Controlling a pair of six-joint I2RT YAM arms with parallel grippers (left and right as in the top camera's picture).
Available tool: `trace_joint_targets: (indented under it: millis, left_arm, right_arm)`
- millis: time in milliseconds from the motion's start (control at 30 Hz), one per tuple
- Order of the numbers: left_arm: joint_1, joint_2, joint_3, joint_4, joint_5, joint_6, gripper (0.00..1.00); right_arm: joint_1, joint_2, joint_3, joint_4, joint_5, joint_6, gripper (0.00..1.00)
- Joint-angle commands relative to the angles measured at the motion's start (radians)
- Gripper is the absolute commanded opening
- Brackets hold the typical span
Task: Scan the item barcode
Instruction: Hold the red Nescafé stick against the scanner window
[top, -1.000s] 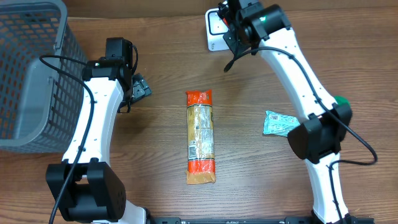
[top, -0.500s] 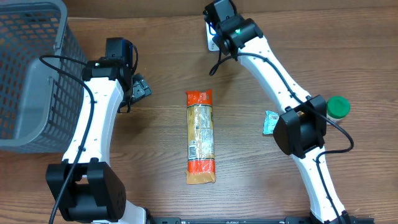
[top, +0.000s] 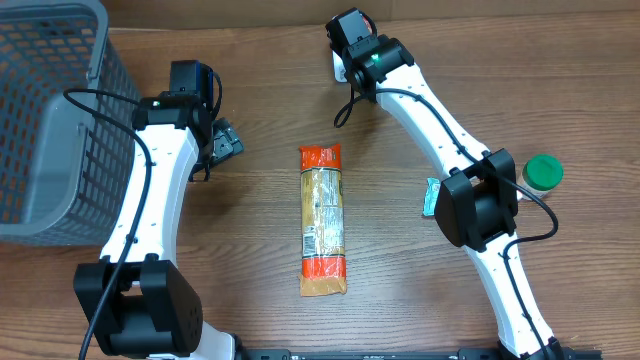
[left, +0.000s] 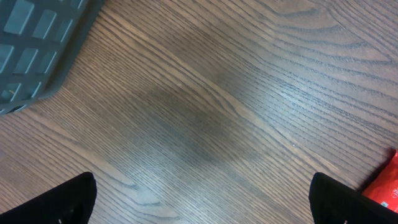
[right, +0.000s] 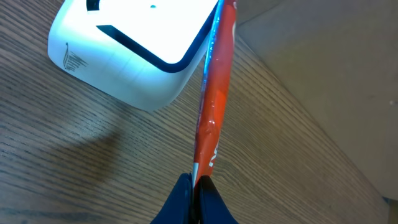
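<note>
**Desk contents, left to right, placed against the long packet at centre**

1. Basket (top: 45, 110). Grey mesh, at the far left of the desk (top: 240, 290), well left of the long packet (top: 322, 220). One corner of it showed at the upper left of the left wrist view.
2. Left tool (top: 224, 140). Between the basket and the long packet, level with the packet's upper end and apart from both. Its fingers were spread wide with nothing held. In the wrist view the fingertips (left: 68, 199) sat at the bottom corners with bare wood grain between them, and a red edge of the long packet showed at the right border.
3. Long packet. Orange ends and a tan printed middle, lying flat and lengthwise, with neither arm touching it.
4. Right tool (right: 195, 186). Beyond the long packet's top end, at the desk's far edge. Its fingers were pinched tight on a thin orange-red item (right: 214, 93), held edge-on and rising from them. No barcode was legible.
5. Scanner (right: 130, 50). A white rounded box with a lit window, just beside the held item. Whether the two touched could not be told. From overhead, the right arm covered most of both.
6. Teal sachet (top: 433, 197). Right of the long packet, partly hidden under the right arm's joint.
7. Green cap (top: 543, 172). Farther right, just past that arm.
</note>
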Motion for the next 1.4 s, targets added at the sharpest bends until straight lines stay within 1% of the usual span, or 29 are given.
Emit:
trace_joint_targets:
  millis: [0,300,400,867,967,1133,1267,1367]
  left_arm:
    - [-0.007,-0.019,0.014,0.001,-0.014,0.011,1.0]
    - [-0.007,-0.019,0.014,0.001,-0.014,0.011,1.0]
    - [-0.007,-0.019,0.014,0.001,-0.014,0.011,1.0]
    - [-0.007,-0.019,0.014,0.001,-0.014,0.011,1.0]
    - [-0.007,-0.019,0.014,0.001,-0.014,0.012,1.0]
    - [-0.007,-0.019,0.014,0.001,-0.014,0.011,1.0]
    - [-0.007,-0.019,0.014,0.001,-0.014,0.011,1.0]
    - [-0.007,-0.019,0.014,0.001,-0.014,0.011,1.0]
  right_arm:
    - [0.013,0.006,-0.002,0.006,0.017,-0.001,0.03]
    - [0.036,0.006,-0.002,0.004,0.017,-0.011,0.03]
    - [0.044,0.006,-0.002,0.0,0.017,-0.034,0.03]
    - [0.046,0.007,-0.002,-0.046,0.015,-0.034,0.03]
    - [0.046,0.007,-0.003,-0.048,-0.004,-0.036,0.03]
    - [0.046,0.007,-0.008,-0.044,-0.043,-0.095,0.04]
    - [0.046,0.007,-0.008,-0.043,-0.047,-0.095,0.03]
    - [0.046,0.007,-0.008,-0.045,-0.087,-0.104,0.04]
